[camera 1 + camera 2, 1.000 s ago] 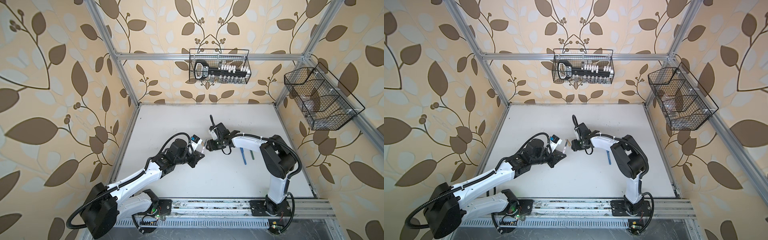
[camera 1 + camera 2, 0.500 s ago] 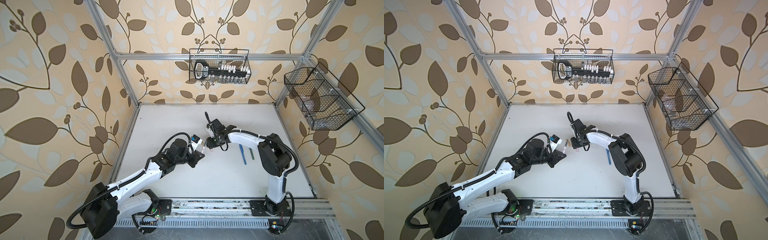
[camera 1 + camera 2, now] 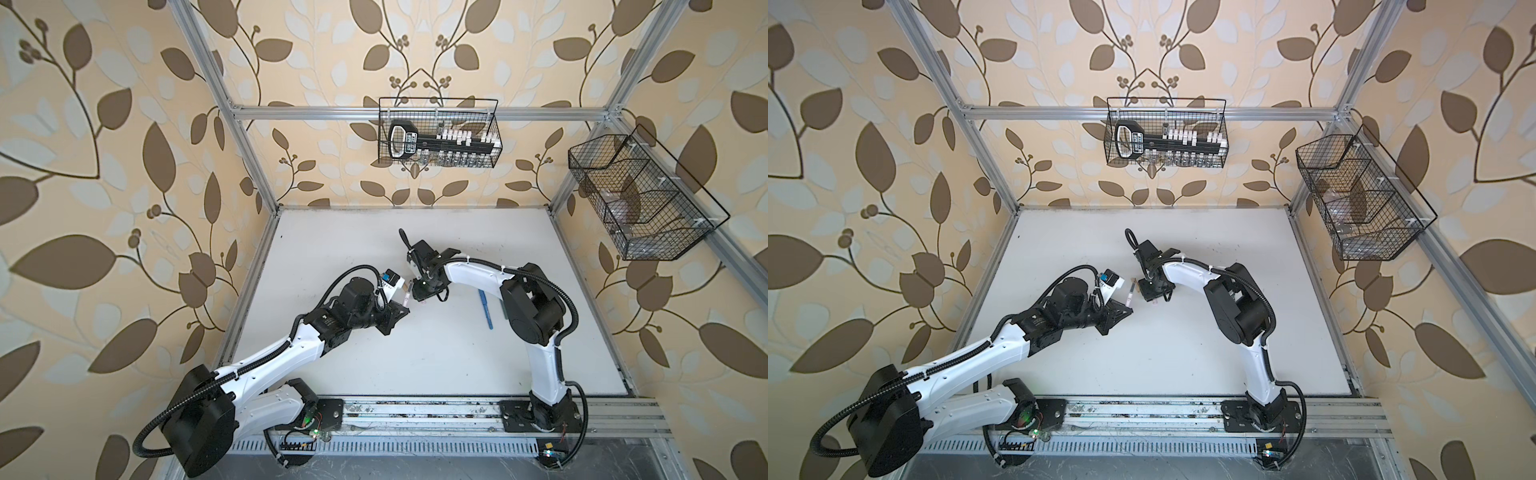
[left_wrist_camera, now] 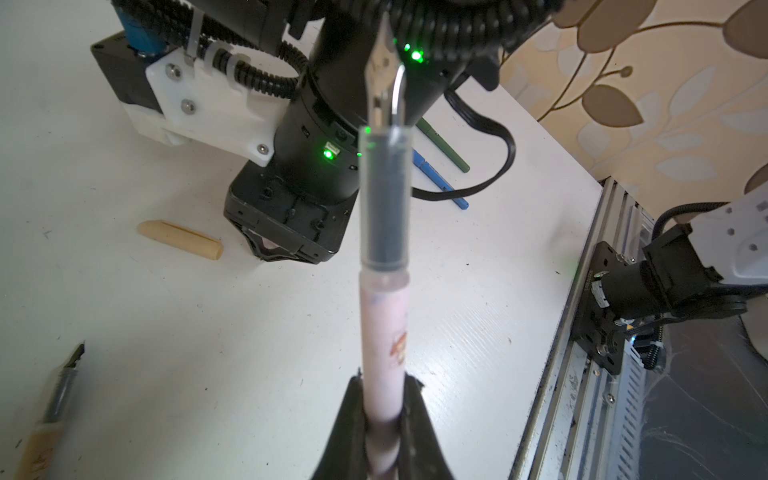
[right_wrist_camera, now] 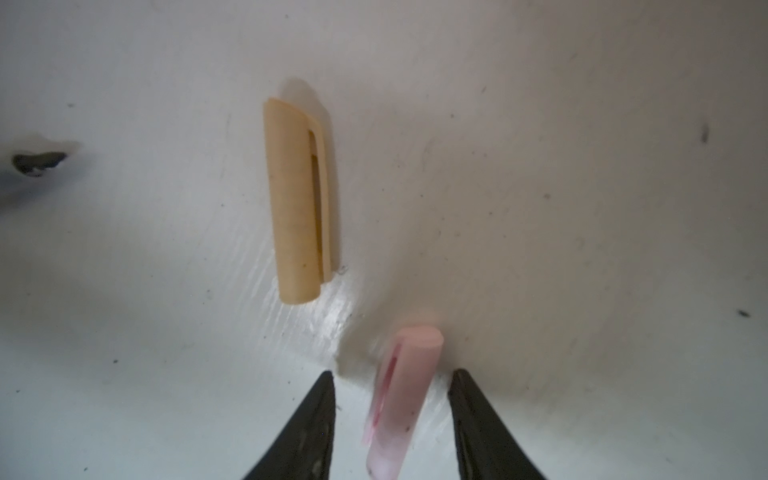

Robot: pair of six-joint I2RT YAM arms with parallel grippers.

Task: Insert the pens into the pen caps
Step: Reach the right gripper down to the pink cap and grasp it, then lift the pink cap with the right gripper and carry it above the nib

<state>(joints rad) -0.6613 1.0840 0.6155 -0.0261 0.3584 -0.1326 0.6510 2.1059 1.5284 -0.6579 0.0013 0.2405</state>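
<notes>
Mid-table, the pink pen [image 4: 384, 324] juts nib-first toward the right arm, clamped at its tail by the left gripper [image 4: 384, 384], apparently presented for capping. Just right of it, the right gripper [image 5: 393, 371] straddles the lying pink cap [image 5: 401, 399], jaws apart and not touching it. The tan cap [image 5: 297, 199] lies near.

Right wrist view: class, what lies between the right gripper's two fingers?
The pale pink cap lies on the table between the fingers of the right gripper, a gap on each side; the right wrist view shows it.
</notes>
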